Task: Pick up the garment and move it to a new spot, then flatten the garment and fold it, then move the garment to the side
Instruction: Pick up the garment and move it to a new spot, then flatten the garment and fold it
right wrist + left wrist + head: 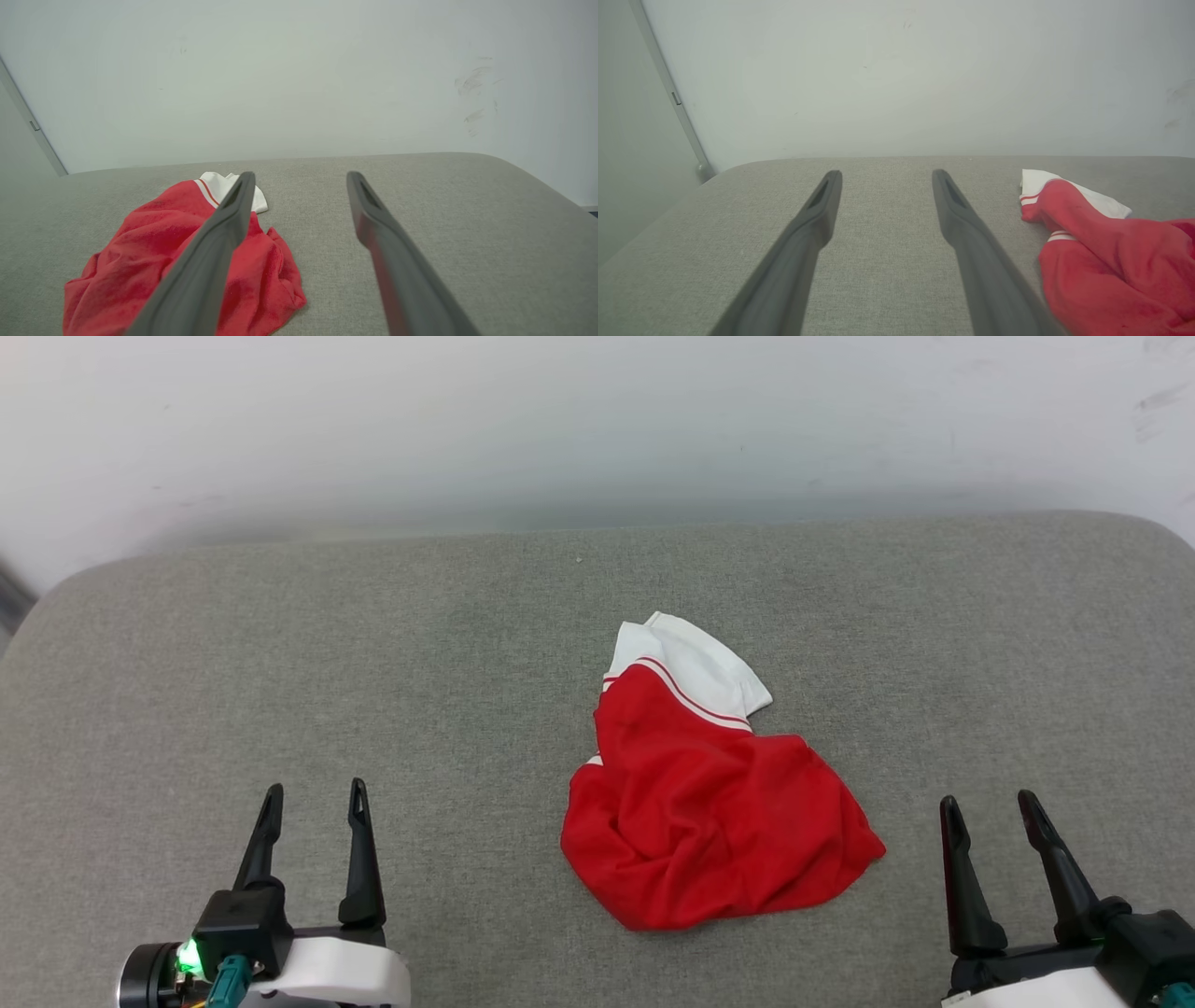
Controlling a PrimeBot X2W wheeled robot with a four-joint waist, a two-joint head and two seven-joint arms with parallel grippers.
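The garment (709,803) lies crumpled in a heap on the grey cushioned surface (280,644), red with a white sleeve and striped trim at its far end. My left gripper (316,800) hovers at the lower left, open and empty, well to the left of the garment. My right gripper (990,808) stands at the lower right, open and empty, a little to the right of the heap. In the left wrist view the garment (1111,261) sits right of my fingers (817,219). In the right wrist view the garment (149,266) lies at left, partly behind my left finger (224,228).
A pale wall (597,420) rises behind the far edge of the grey surface. The surface's rounded corners show at far left (65,593) and far right (1158,532). A wall seam with a small fitting (676,98) stands at left in the left wrist view.
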